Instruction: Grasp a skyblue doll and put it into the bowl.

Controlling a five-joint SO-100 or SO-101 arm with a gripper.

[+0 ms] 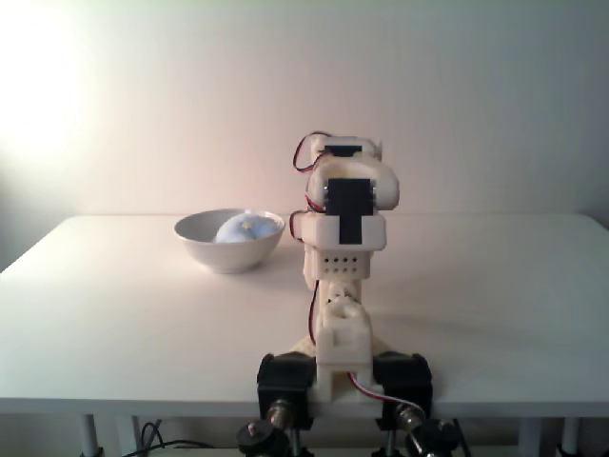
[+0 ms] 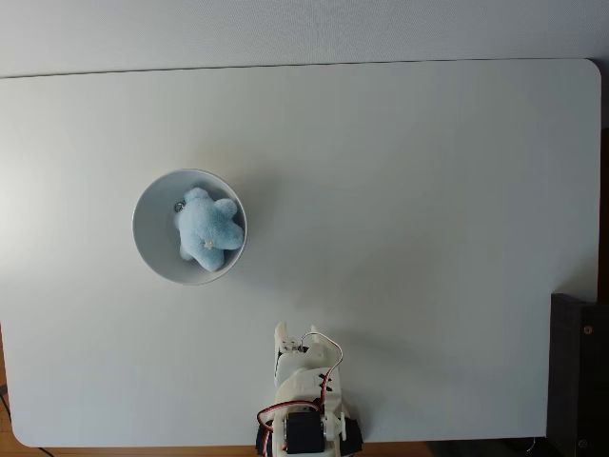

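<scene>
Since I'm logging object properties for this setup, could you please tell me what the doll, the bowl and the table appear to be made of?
The skyblue doll looks like soft plush fabric: its surface is fuzzy and its lobes are rounded. The bowl appears to be glazed white ceramic, smooth with a slight sheen, though glossy plastic can't be excluded. The table has a flat, matte white top, probably laminate or painted board.

A big white desk (image 1: 114, 314) with round corners is sitting in front of a plain pale wall (image 1: 457, 86). Bright light is glowing on the wall at the top left of the front fixed view. Black cables (image 1: 157, 440) are hanging below the desk edge. A dark box (image 2: 580, 371) is standing beside the desk's right edge in the top-down fixed view.
</scene>
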